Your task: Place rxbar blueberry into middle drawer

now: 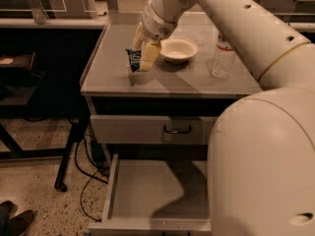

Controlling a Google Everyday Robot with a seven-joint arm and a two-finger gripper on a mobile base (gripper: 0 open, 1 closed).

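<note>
My gripper (140,63) hangs over the left middle of the counter top, its cream fingers (149,54) shut on the rxbar blueberry (133,59), a small dark wrapper with white print held upright just above the surface. The middle drawer (123,191) is pulled open below, a shallow grey box with a bare floor, partly hidden by my arm at the right. The gripper is well above and behind the open drawer.
A white bowl (178,49) sits on the grey counter (113,77) right of the gripper. A clear plastic bottle (221,58) stands further right. A closed drawer front with a dark handle (177,130) is above the open drawer. Cables and a table leg (69,156) are at the left.
</note>
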